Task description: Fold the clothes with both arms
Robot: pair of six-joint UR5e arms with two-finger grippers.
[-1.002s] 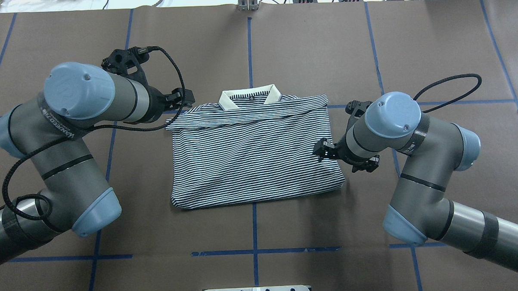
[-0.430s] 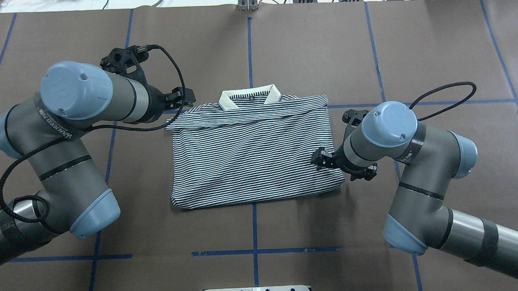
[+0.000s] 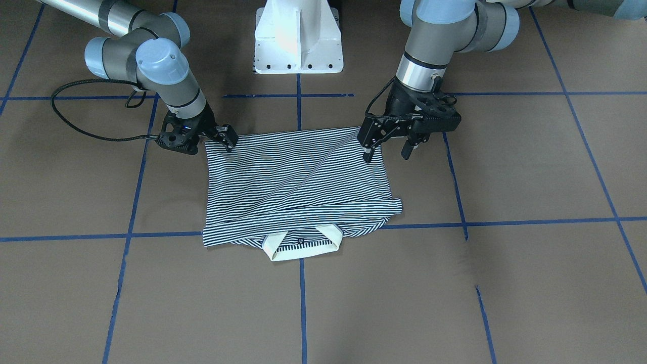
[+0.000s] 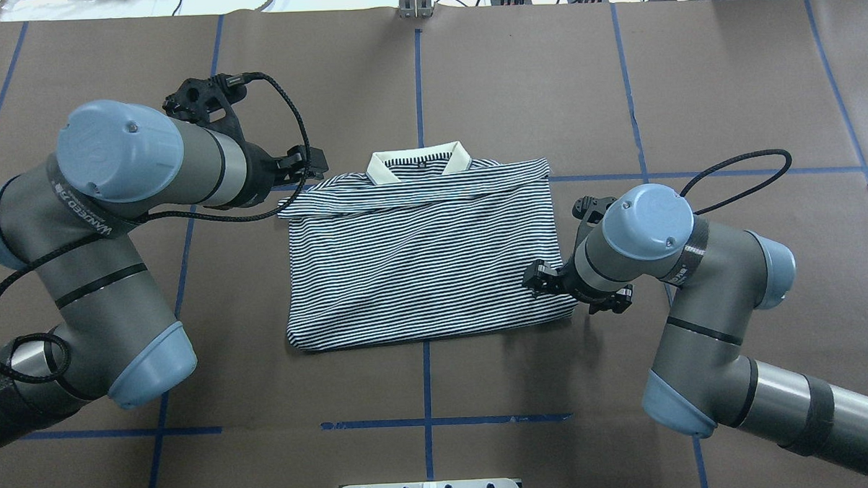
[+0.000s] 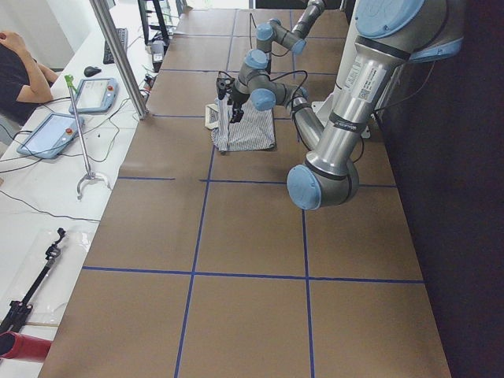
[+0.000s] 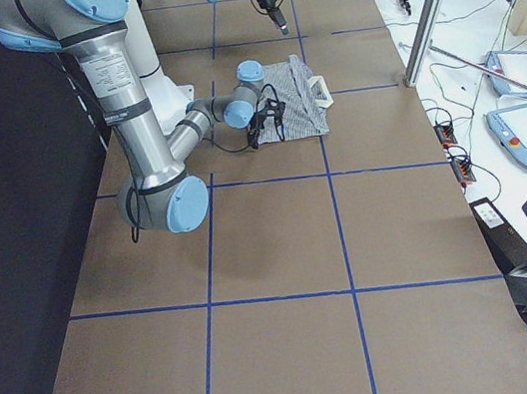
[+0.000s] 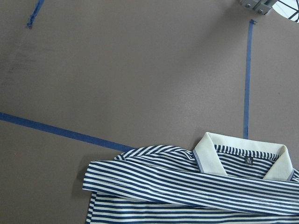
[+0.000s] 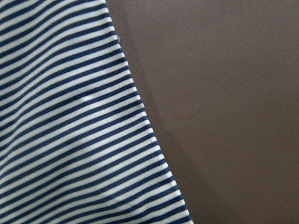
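The striped polo shirt (image 4: pixel 420 266) lies flat on the brown table, sleeves folded in, with its cream collar (image 4: pixel 418 163) on the far side. My right gripper (image 4: pixel 576 289) is low at the shirt's near right hem corner, open, one finger over the fabric and one beside it. The right wrist view shows the stripes (image 8: pixel 70 140) close up beside bare table. My left gripper (image 3: pixel 386 150) hangs open and empty well above the table at the shirt's left side. From there the left wrist view looks down on the left shoulder fold (image 7: pixel 154 182) and collar.
Blue tape lines (image 4: pixel 429 422) grid the table. The white pedestal base (image 3: pixel 298 35) stands at the robot's edge and a metal post (image 4: pixel 415 3) at the far edge. A side bench with tablets (image 5: pixel 47 134) and a seated person (image 5: pixel 16 71) lies beyond the far edge.
My right arm has moved back toward the robot along the shirt's right edge, down to the hem corner. The left arm has shifted slightly outward. The shirt has not moved.
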